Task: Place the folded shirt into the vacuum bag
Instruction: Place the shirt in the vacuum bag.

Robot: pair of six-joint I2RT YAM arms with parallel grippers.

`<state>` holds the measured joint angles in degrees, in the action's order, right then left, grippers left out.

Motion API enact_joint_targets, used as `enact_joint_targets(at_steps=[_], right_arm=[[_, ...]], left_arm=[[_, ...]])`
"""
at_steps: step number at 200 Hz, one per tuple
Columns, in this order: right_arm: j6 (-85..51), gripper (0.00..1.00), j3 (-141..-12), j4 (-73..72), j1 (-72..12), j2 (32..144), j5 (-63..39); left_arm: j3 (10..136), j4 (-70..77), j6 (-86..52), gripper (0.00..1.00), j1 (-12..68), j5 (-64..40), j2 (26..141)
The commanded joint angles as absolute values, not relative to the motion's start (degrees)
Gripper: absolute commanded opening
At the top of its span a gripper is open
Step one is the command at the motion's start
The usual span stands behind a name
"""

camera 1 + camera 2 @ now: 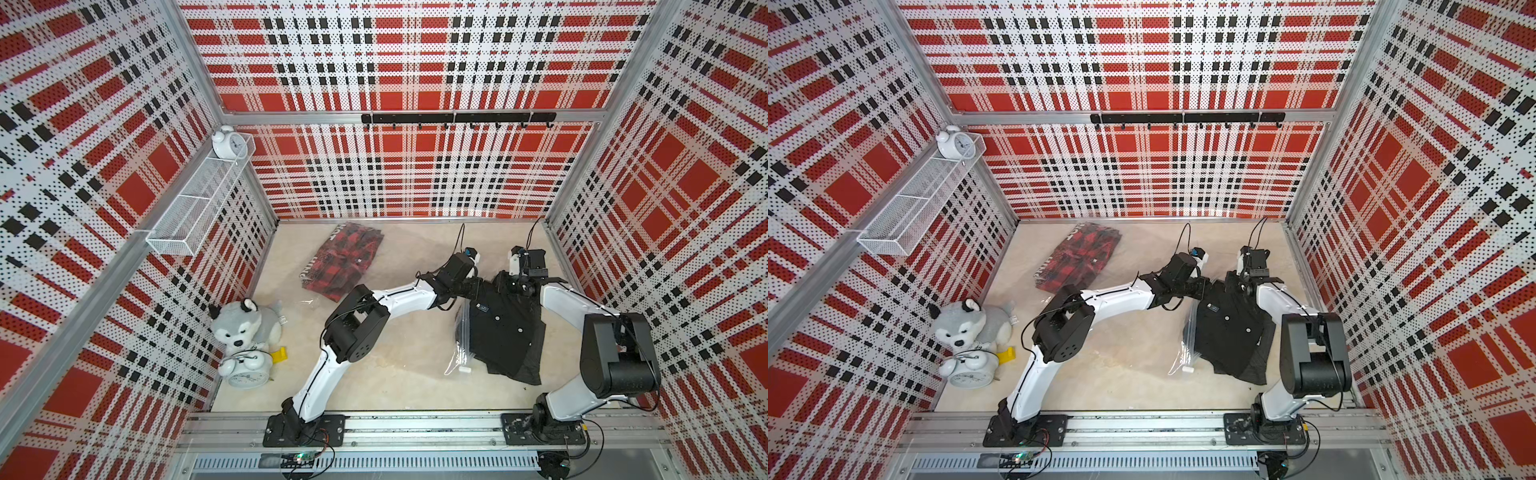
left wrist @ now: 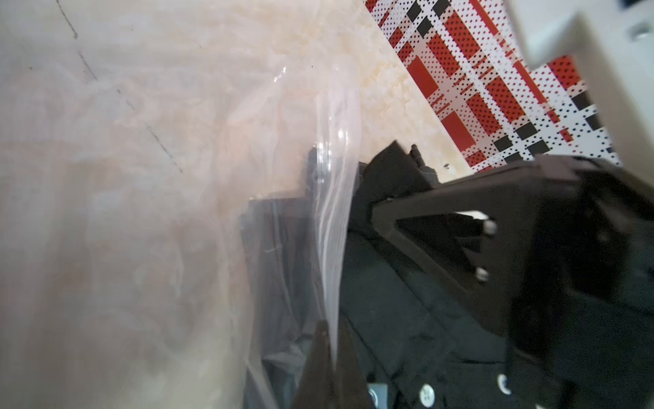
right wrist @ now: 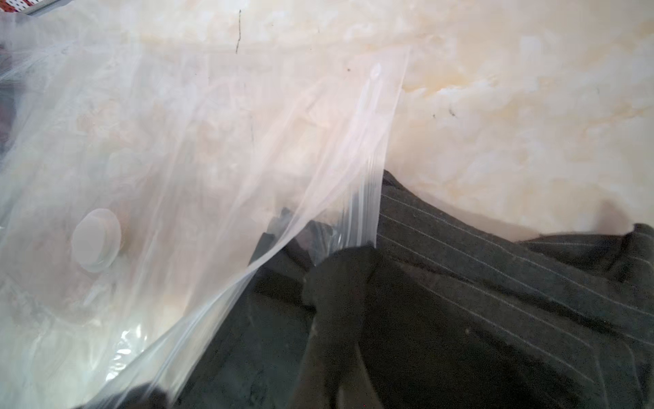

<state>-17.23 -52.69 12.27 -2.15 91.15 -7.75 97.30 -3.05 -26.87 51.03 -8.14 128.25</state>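
- Folded shirt (image 1: 505, 332) lies right of centre on the table (image 1: 395, 374).
- Vacuum bag (image 1: 459, 332) runs along the shirt's left side, its mouth edge overlapping the cloth; the valve disc (image 3: 96, 240) sits deeper in, away from the shirt.
- Left gripper (image 1: 478, 287) and right gripper (image 1: 522, 288) sit side by side at the shirt's far end.
- Another folded garment (image 1: 345, 262) lies behind and to the left, near the back wall.
- Plush husky (image 1: 245, 324) is by the left wall, with an alarm clock (image 1: 248, 372) touching its front.
- Wire shelf (image 1: 195, 208) hangs on the left wall, a second alarm clock (image 1: 227, 143) in its rear end.
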Motion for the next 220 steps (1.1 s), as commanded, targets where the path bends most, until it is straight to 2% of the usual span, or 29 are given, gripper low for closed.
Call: enact_joint_targets(at_steps=[1, 16, 43, 62, 80, 107, 134, 183, 220], right_arm=[[-19.32, 0.00, -54.22, 9.50, -2.45, 92.81, -6.86], [-19.60, 0.00, -54.48, 9.85, -2.38, 93.22, -6.73], [-20.51, 0.54, -53.60, 12.00, -2.28, 90.28, -4.66], [-21.62, 0.73, -51.69, 13.88, -1.06, 86.23, -2.93], [-23.67, 0.83, -48.55, 15.12, 3.31, 81.99, -4.42], [-25.99, 0.87, -42.42, 13.86, 11.43, 75.94, -7.15], [-27.55, 0.85, -37.58, 10.83, 17.32, 74.05, -10.50], [-28.54, 0.75, -36.63, 6.13, 20.48, 79.82, -18.11], [-29.44, 0.58, -37.75, 4.37, 20.48, 84.40, -20.38]], left_arm=[[95.36, 0.44, -27.21, 0.00, 52.39, -7.59, 123.90], [94.35, 1.47, -27.25, 0.00, 52.60, -7.15, 123.33], [94.38, 1.84, -27.51, 0.00, 52.39, -6.14, 124.07], [95.15, 1.51, -28.05, 0.00, 52.01, -5.62, 125.34], [95.92, 0.88, -28.13, 0.00, 51.71, -5.28, 126.61], [97.00, 0.36, -27.95, 0.00, 51.59, -5.62, 128.41], [99.33, -0.68, -27.75, 0.00, 51.77, -6.33, 130.63], [102.39, -3.09, -27.22, 0.00, 51.92, -7.20, 133.67], [101.63, -2.94, -27.07, 0.00, 51.86, -7.22, 133.03]])
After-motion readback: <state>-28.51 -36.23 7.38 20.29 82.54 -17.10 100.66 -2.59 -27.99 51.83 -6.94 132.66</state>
